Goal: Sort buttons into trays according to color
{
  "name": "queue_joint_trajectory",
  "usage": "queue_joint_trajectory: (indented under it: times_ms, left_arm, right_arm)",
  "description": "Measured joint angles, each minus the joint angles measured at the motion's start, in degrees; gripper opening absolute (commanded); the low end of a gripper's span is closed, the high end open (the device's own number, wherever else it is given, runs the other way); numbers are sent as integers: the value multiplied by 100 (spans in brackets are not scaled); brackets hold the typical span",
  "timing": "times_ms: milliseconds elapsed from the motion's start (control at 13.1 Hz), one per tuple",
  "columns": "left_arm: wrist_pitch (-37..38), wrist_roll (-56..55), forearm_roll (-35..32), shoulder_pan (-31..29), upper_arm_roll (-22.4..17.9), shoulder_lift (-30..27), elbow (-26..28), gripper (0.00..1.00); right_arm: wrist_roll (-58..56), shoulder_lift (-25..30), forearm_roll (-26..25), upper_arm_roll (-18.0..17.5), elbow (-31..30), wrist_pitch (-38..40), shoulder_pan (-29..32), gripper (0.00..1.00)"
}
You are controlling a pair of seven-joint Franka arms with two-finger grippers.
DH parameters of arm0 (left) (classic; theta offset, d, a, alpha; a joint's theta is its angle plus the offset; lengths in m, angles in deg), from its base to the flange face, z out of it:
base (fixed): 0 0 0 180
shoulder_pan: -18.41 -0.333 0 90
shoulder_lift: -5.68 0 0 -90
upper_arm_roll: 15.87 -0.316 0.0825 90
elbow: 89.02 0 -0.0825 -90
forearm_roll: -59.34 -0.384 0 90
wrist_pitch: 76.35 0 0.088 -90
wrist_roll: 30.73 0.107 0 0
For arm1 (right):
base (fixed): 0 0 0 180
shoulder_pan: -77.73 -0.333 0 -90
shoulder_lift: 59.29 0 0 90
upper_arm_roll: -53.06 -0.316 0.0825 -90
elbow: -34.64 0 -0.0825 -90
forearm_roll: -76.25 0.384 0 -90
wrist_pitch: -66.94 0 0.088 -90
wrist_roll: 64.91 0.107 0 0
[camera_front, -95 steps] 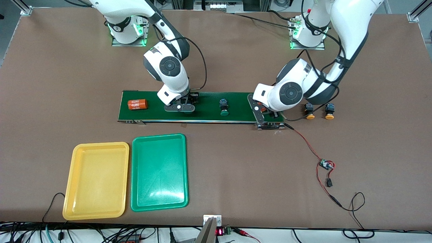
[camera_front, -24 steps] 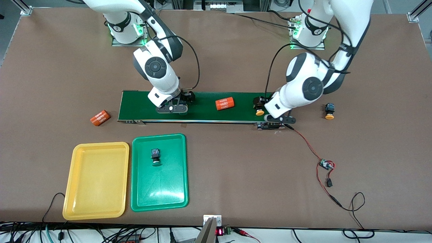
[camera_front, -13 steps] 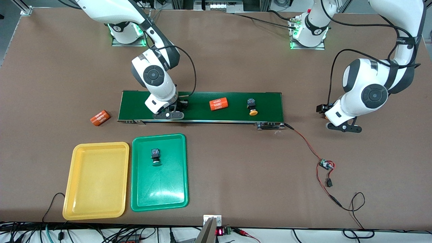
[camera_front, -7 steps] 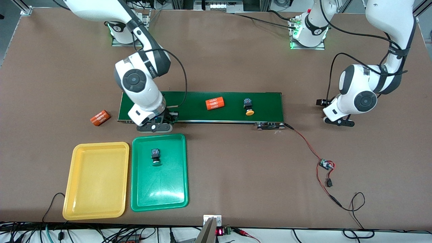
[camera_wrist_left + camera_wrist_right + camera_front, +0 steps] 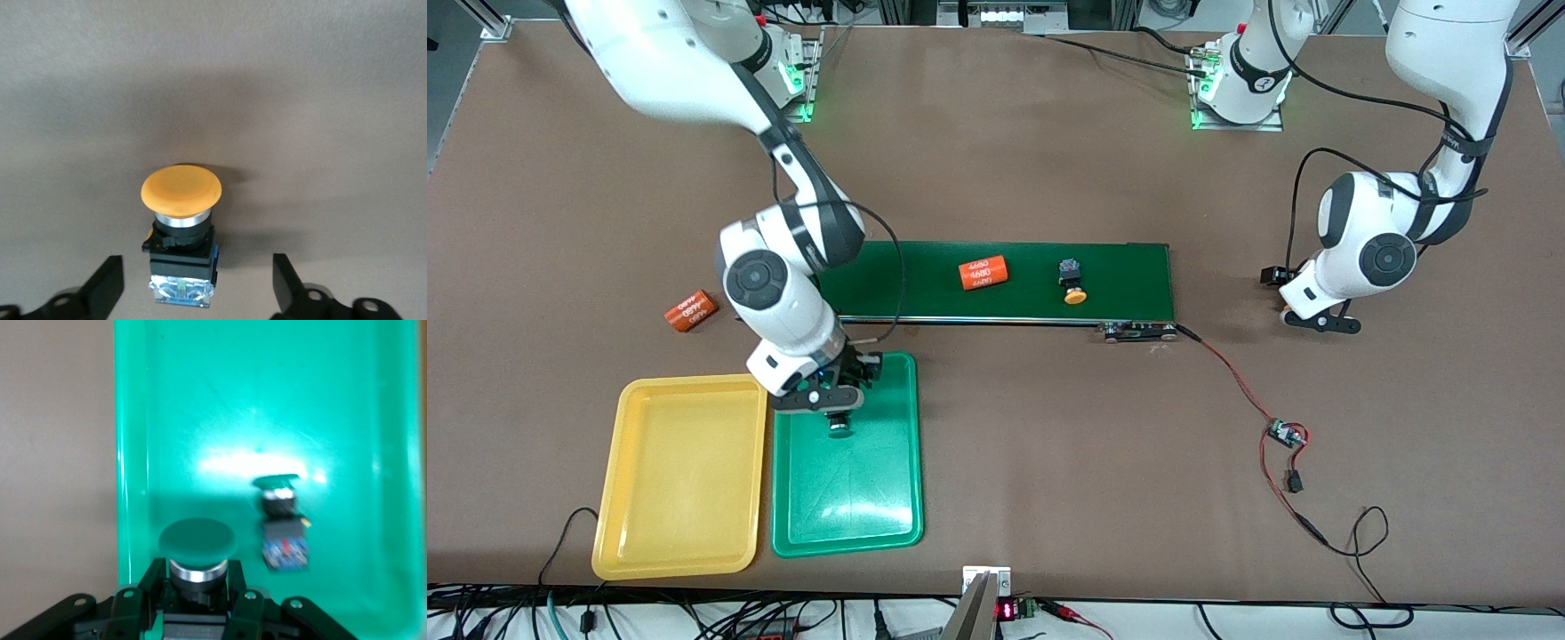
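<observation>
1. Front view: the right gripper hangs over the green tray, at the tray's end nearest the conveyor belt. A green-capped button lies in that tray, mostly hidden under the gripper, only its cap end showing.
2. Front view: the yellow tray sits beside the green one, toward the right arm's end of the table. On the belt lie an orange cylinder and a yellow-capped button on the belt, its long axis across the belt, cap toward the front camera.
3. Front view: a second orange cylinder lies on the table off the belt's end. The left gripper is low over the table past the belt's other end; what lies under it is hidden here.
4. Left wrist view: this shows the hidden thing, a yellow-capped button on the table, lying on its side between the widely parted fingers. They do not touch it. Its cap points away from the wrist, its long axis running along the gap.
5. Right wrist view: the right gripper is clamped on a held green-capped button, which the front view does not reveal. Its cap points out from the fingers, over the tray near its rim.
6. Right wrist view: the loose green-capped button shows whole, just beside the held one, roughly parallel to it.
</observation>
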Motion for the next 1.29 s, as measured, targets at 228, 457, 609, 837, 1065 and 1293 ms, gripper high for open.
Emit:
queue_joint_trajectory:
  times_ms: [228,457,609,837,1065,1293]
  left_arm:
    - [-9,35,0,0,-1,20,4,29]
    - [65,57,0,0,-7,-9,-18,20]
    - [456,61,1,-1,26,-198,-154,20]
    - [1745,68,132,4,470,-582,-842,20]
    - [2295,-30,1041,51,1081,-670,-1445,20]
    - [2203,-381,1930,85,1553,-580,-1491,20]
  right_arm:
    - [0,-542,-24,227,116,-669,-245,14]
    - [0,-692,-24,357,187,-832,-365,67]
    - [-1,-692,-24,392,238,-833,-356,87]
    - [-2,-659,-24,424,320,-832,-323,100]
    - [-29,-350,-25,452,280,-462,-136,100]
    - [-107,368,-25,450,133,833,96,100]
